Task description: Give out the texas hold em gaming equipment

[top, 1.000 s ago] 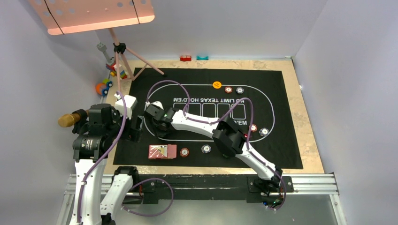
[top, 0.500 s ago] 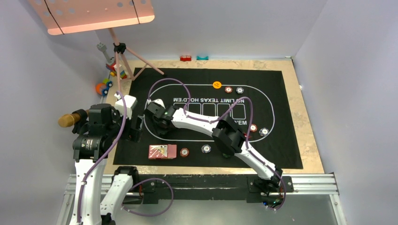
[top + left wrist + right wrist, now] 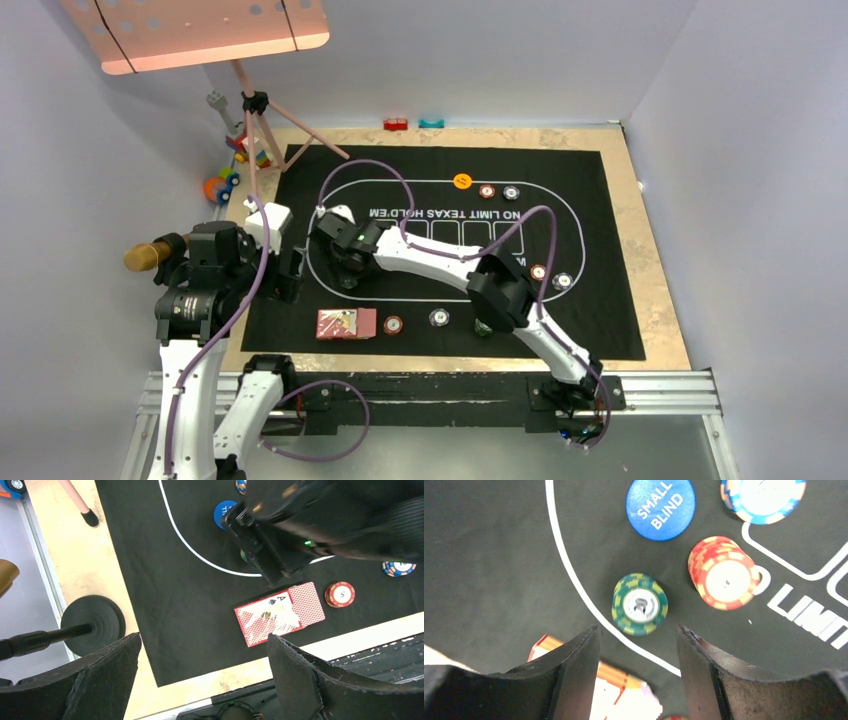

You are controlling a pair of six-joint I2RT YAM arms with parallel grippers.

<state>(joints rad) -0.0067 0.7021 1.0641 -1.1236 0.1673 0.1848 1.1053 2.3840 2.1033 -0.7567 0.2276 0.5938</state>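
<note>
The right gripper (image 3: 638,645) hangs low over the black felt mat (image 3: 620,300), its two dark fingers (image 3: 574,665) parted and nothing between them. Just beyond the fingertips stands the green chip stack (image 3: 640,604), free of both pads, sitting upright right against the white oval line (image 3: 569,575) printed on the mat. So the stack looks still to be picked up.

Past the green stack, farther from the hand, comes the red-orange chip stack (image 3: 723,573) off to one side, then the blue Small Blind button (image 3: 660,507), and a blue-white chip (image 3: 763,497) at the frame's edge. All are apart from the green stack, none touching it.

On the near side of the green stack, toward the arm bases, lie the red-backed playing cards (image 3: 279,612) with an ace face up on top, a red chip stack (image 3: 339,594) just beside them.

The left gripper (image 3: 200,680) hovers spread wide and empty, above the mat's near left corner. The cards lie closer to the right one than to it, I reckon.
</note>
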